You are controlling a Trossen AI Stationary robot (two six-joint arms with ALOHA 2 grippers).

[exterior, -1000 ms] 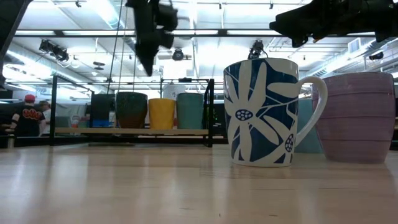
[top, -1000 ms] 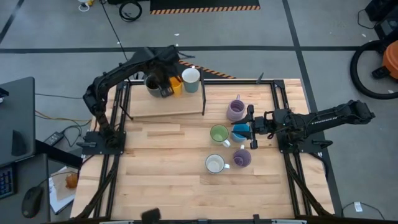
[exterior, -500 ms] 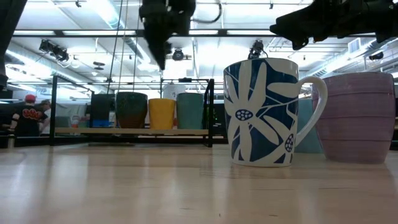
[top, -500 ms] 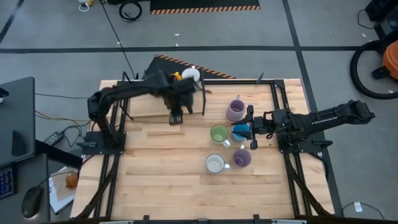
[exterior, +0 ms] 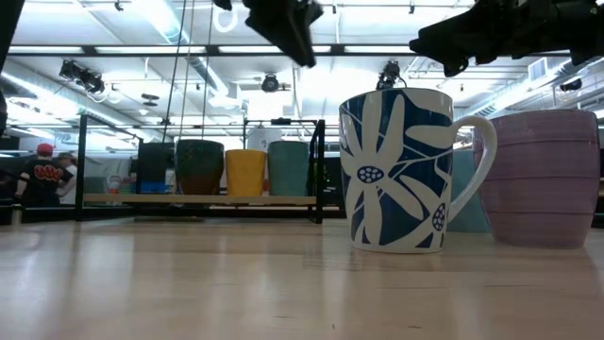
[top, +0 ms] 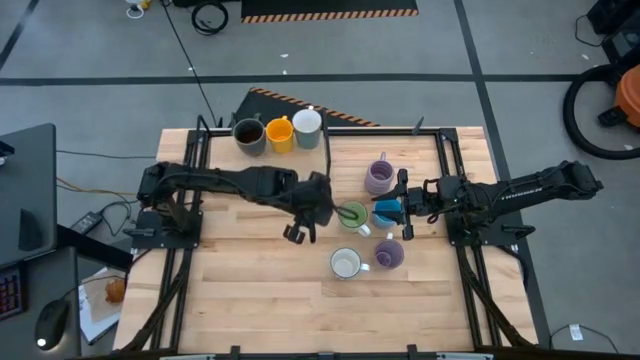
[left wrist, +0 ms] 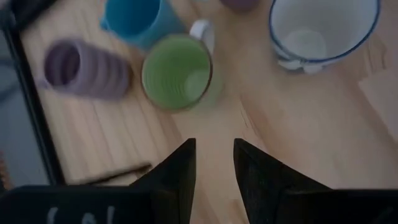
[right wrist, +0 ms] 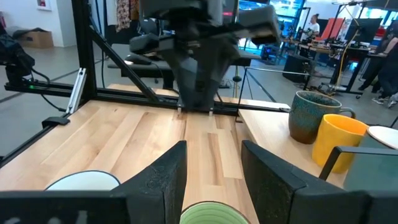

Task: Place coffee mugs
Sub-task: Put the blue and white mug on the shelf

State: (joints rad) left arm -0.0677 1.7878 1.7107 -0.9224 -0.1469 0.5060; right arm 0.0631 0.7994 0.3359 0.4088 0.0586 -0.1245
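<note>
Three mugs stand in a row on a raised shelf at the table's far side: dark brown (top: 248, 134), orange (top: 280, 132) and grey-green. Five stand on the table at centre right: lavender (top: 379, 177), green (top: 352, 215), blue (top: 386, 211), lavender (top: 389, 253) and white with a blue flower pattern (top: 345, 263). My left gripper (top: 297, 233) hovers open and empty just left of the green mug (left wrist: 177, 73). My right gripper (top: 402, 205) is open and empty, above the table by the blue mug.
The raised wooden shelf (exterior: 198, 199) with its dark frame stands at the far left of the table. A black frame rail (top: 442, 160) runs along the table's right side. Bare wood lies at the table's near left (top: 240, 290). People show in the room beyond.
My left gripper has left the three mugs on the far shelf and swung toward the table's near and right side, ending beside the green mug. The three shelf mugs stand as before.
</note>
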